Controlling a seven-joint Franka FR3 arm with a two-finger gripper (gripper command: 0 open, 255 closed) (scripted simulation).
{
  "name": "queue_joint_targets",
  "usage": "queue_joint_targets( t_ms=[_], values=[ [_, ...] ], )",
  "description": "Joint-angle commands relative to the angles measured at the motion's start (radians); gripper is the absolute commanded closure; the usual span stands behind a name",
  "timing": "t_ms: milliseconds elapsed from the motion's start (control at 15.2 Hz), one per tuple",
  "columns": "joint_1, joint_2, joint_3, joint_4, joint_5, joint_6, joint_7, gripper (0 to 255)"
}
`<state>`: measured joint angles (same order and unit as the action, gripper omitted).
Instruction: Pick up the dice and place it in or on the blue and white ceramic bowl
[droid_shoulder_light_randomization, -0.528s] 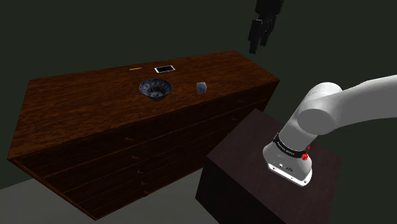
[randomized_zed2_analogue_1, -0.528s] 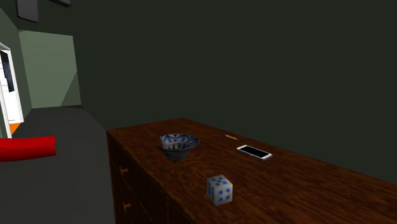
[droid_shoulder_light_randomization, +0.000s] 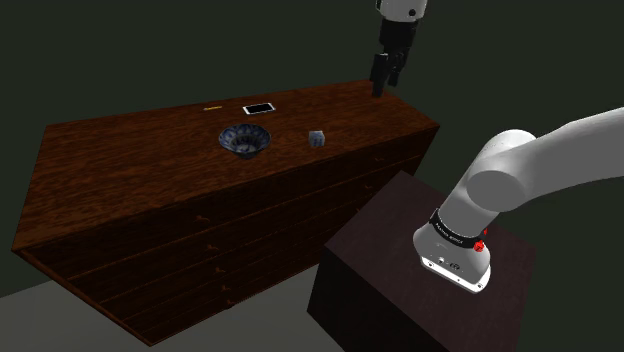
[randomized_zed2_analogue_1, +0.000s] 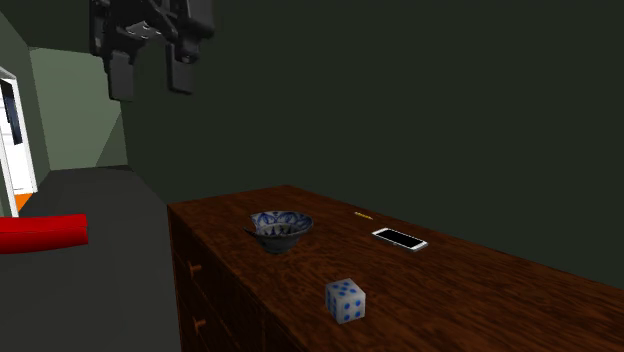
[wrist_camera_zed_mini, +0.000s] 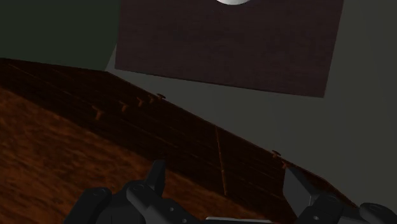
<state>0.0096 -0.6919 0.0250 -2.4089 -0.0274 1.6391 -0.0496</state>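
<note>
Shoulder view shows the black two-finger hand (droid_shoulder_light_randomization: 383, 86) hanging high over the far right end of the dark brown wooden worktop (droid_shoulder_light_randomization: 130, 170). Its two fingers (randomized_zed2_analogue_1: 121, 78) stand apart and hold nothing. The small white cube dice with blue dots (droid_shoulder_light_randomization: 317, 137) sits on the worktop, well apart from the hand and lower down. Near it, on the shoulder view's left, stands the round blue and white patterned bowl (droid_shoulder_light_randomization: 245, 139). They do not touch. Nothing can be seen inside the bowl, so it looks ready for the dice.

The job now looks like getting to the dice. To do it well, the hand should move across until it is right above the dice, then go straight down with one finger on each flat side. The fingers should be wide open until the dice is between them, then squeeze softly so it does not pop out. A flat white phone with a black screen (droid_shoulder_light_randomization: 259, 108) lies behind the bowl, out of the way.
</note>
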Motion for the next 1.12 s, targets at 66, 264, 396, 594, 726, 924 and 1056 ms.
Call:
queue_joint_targets(
  t_ms=[66, 264, 396, 594, 726, 924, 1056],
  values=[
    [-0.004, 0.073, -0.016, -0.026, -0.01, 0.11, -0.024, 0],
    [-0.01, 0.157, -0.036, -0.039, -0.02, 0.216, -0.051, 0],
    [-0.014, 0.22, -0.049, -0.04, -0.025, 0.285, -0.069, 0],
    [-0.019, 0.321, -0.067, -0.03, -0.028, 0.384, -0.096, 0],
    [-0.021, 0.392, -0.078, -0.016, -0.028, 0.446, -0.115, 0],
    [-0.025, 0.503, -0.093, 0.017, -0.023, 0.533, -0.145, 0],
    [-0.027, 0.579, -0.101, 0.046, -0.017, 0.585, -0.166, 0]
  ],
)
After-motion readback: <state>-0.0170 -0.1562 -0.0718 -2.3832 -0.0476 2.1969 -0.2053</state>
